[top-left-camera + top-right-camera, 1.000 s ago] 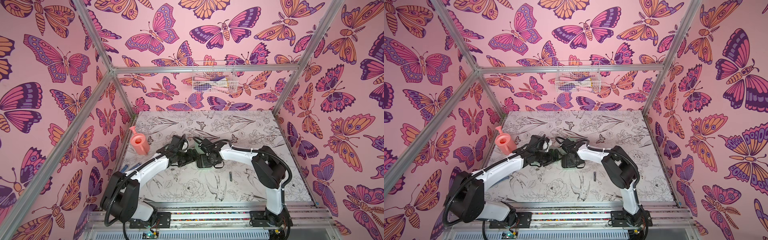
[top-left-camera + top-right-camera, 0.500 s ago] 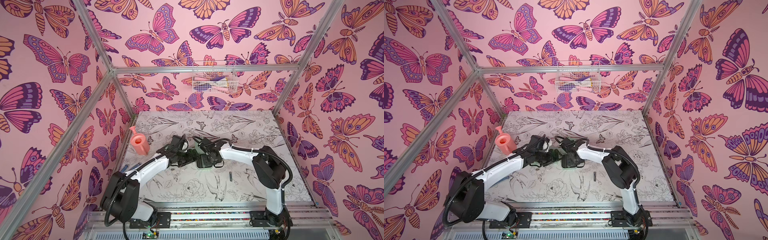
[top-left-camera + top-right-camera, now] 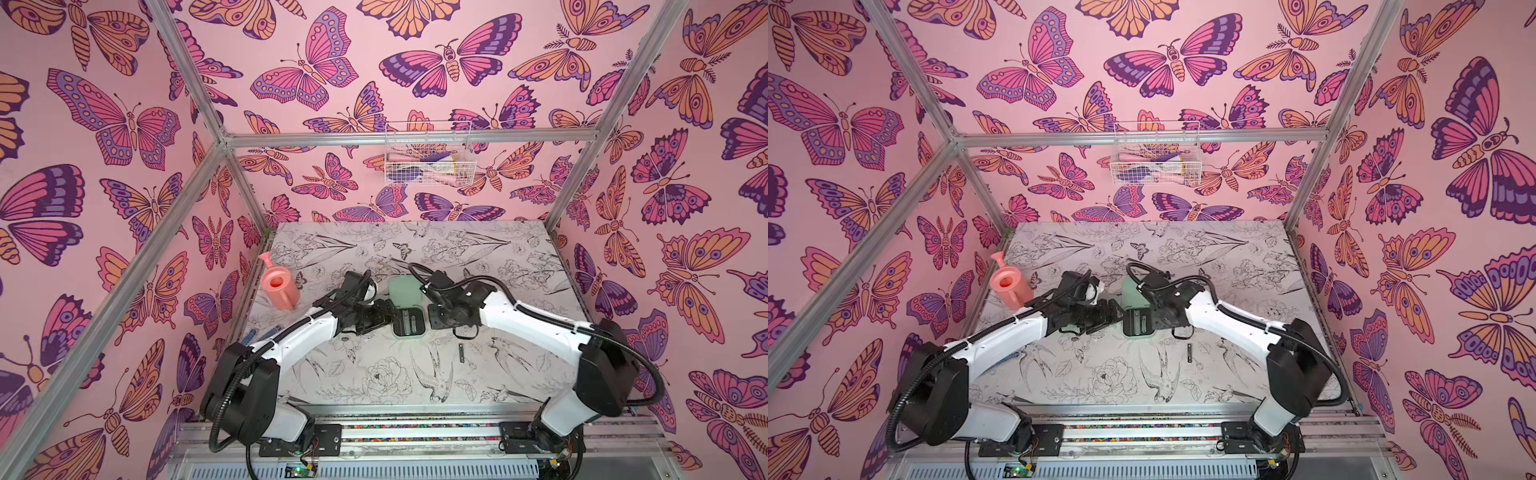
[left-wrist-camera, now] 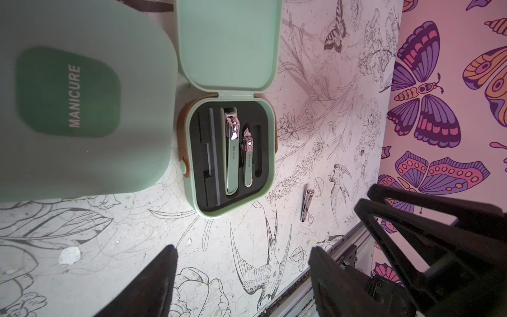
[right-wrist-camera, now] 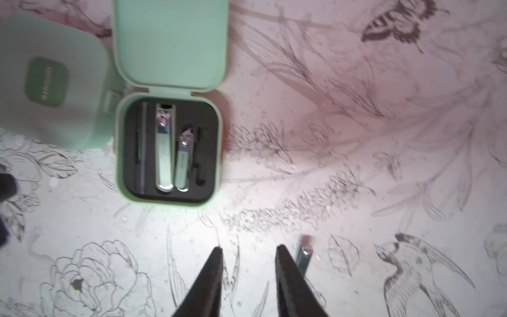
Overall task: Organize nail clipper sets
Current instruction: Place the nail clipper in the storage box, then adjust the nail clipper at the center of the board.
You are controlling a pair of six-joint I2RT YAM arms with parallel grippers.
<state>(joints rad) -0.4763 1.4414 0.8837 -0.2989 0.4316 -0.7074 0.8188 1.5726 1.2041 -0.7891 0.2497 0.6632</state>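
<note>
An open nail clipper case [image 3: 408, 332] was located near the centre of the surface [image 3: 374, 374], with its lid [image 3: 405, 289] folded back flat toward the rear edge. The black insert was seen in the left wrist view to be loaded with a large clipper [image 4: 231, 153], a small clipper [image 4: 247, 162] and a slim file [image 4: 214, 159], laid parallel. A closed case [image 4: 82, 96], marked MANICURE on a darker green panel, was positioned just beside the open case, on the side facing the left edge; in both top views it was hidden by the left arm. A loose clipper [image 3: 461, 353] was lying on the bare surface, between the open case and the front right corner.

The left tool [image 4: 241, 248] was held on the left-edge side of the open case, jaws spread wide with nothing between them. The right tool [image 5: 249, 247] was held on the opposite side, jaws parted and likewise empty; the loose clipper was seen just beside one finger [image 5: 290, 280], but well below it and not in contact.

A pink watering can [image 3: 280, 289] was standing near the left edge.
</note>
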